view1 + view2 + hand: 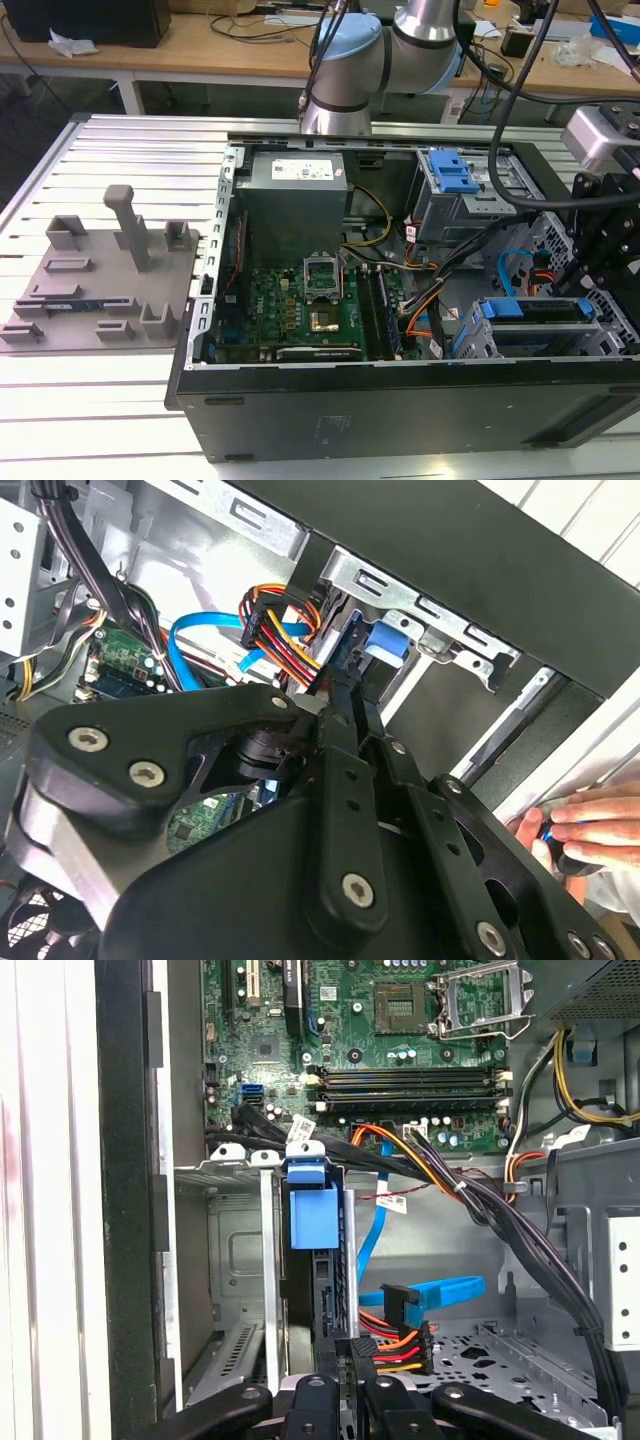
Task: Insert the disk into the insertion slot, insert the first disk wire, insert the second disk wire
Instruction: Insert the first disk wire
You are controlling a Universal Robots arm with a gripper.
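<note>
The disk (530, 309), in its blue carrier, stands on edge in the insertion slot (478, 345), a low grey cage at the case's front on the exterior view's right. In the first wrist view the disk's blue tab (310, 1210) sits between the cage walls (235, 1260). My gripper (345, 1388) is directly over the disk's near end, its black fingers (338, 780) closed on a black wire connector beside the disk. A black connector on orange, red and yellow wires (392, 1345) lies loose beside the fingers. A blue flat cable (435, 1293) lies just past it.
The open case (400, 400) lies on a slatted table. It holds a green motherboard (300, 300), a grey power supply (295, 195) and a taller cage with a blue latch (450, 175). A grey fixture plate (100, 280) lies outside. A person's hand (590, 820) holds a dark object out beyond the case.
</note>
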